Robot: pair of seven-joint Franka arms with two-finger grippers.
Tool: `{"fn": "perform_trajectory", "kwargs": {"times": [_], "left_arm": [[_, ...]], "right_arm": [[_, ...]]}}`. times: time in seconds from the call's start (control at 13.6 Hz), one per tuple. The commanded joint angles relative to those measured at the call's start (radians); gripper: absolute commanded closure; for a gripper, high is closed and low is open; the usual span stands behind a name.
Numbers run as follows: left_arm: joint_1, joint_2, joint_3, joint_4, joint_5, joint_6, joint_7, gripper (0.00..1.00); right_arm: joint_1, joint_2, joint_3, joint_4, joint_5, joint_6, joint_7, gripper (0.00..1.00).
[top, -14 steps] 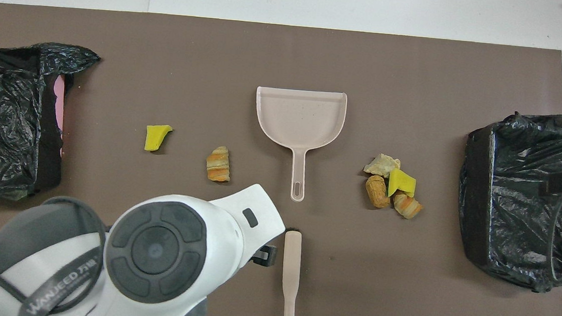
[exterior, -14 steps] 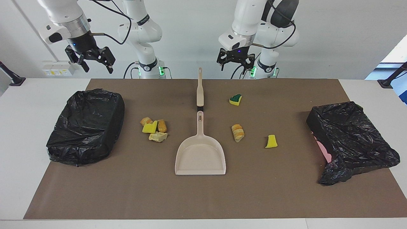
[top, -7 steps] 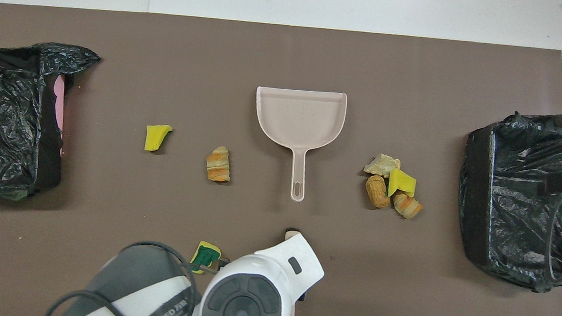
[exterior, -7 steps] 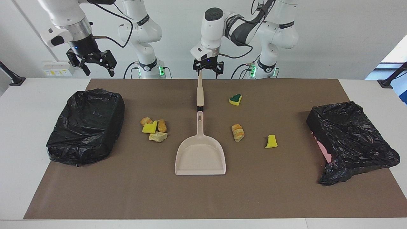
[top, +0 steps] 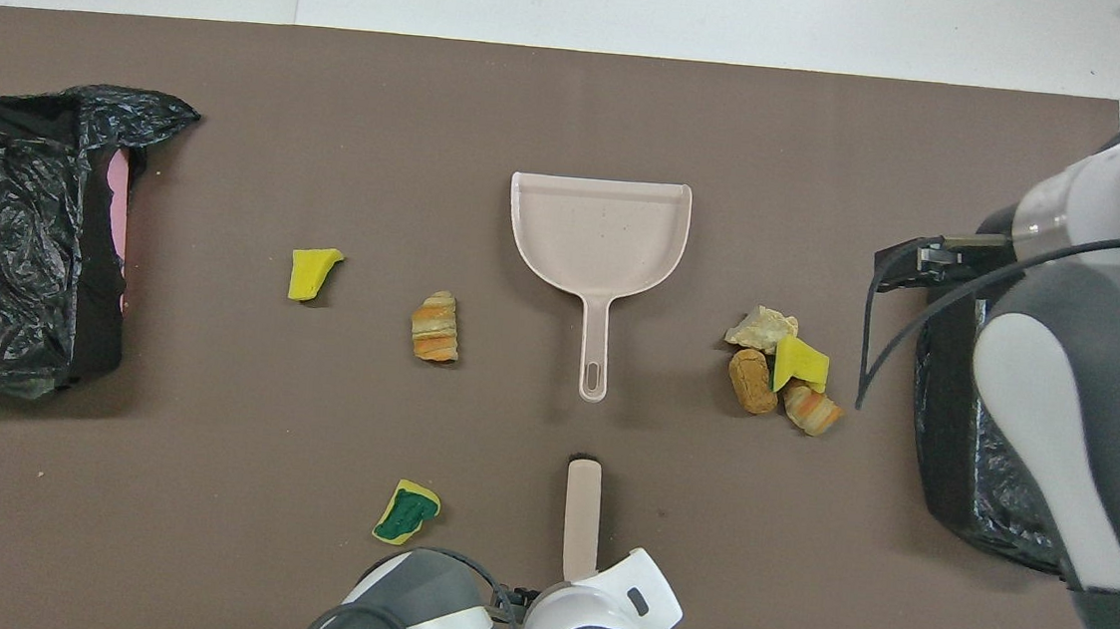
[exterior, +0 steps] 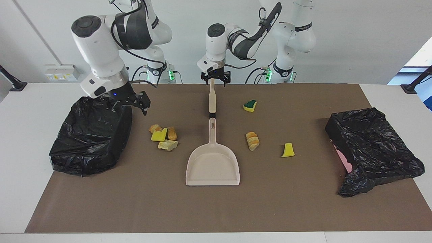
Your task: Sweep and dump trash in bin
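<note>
We see the left gripper (exterior: 215, 78) open astride the brush (exterior: 212, 98) handle's tip, trash (exterior: 250, 105) toward its 5 o'clock. The right gripper (exterior: 130, 104), open and empty, hangs over the bin (exterior: 89, 135); four chunks (exterior: 163, 135) lie at its 5 o'clock.

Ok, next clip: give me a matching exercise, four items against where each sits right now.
Items:
1. dustpan
2. brush
3. green-faced chunk
4. left end effector

Places:
A. over the brush handle's end nearest the robots
B. mid-table, handle pointing toward the robots
C. in line with the dustpan handle, nearer to the robots
D. beside the brush, toward the left arm's end

Pairs: 1-B, 2-C, 3-D, 4-A
</note>
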Motion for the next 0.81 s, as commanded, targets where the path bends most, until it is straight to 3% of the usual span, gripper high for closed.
{"fn": "perform_trajectory", "kwargs": {"times": [0.0,0.22,0.37,0.44,0.51,0.73], "left_arm": [[-0.078,-0.002,0.015,-0.051,-0.013,0.041,-0.098,0.0],[-0.098,0.03,0.015,-0.05,-0.013,0.084,-0.112,0.01],[-0.111,0.052,0.015,-0.05,-0.013,0.104,-0.112,0.1],[-0.115,0.054,0.015,-0.05,-0.013,0.104,-0.111,0.2],[-0.114,0.054,0.015,-0.048,-0.013,0.102,-0.109,0.24],[-0.112,0.047,0.018,-0.042,-0.013,0.081,-0.109,0.62]], "right_arm": [[0.081,0.103,0.0,0.086,0.012,0.002,0.162,0.0],[0.122,0.12,0.012,0.067,0.055,-0.001,0.185,0.0],[0.164,0.152,0.012,0.071,0.063,0.007,0.241,0.0],[0.173,0.192,0.014,0.085,0.068,0.043,0.293,0.0],[0.21,0.222,0.02,0.091,0.063,0.086,0.334,0.0],[0.277,0.276,0.02,0.109,0.055,0.154,0.432,0.0]]}}
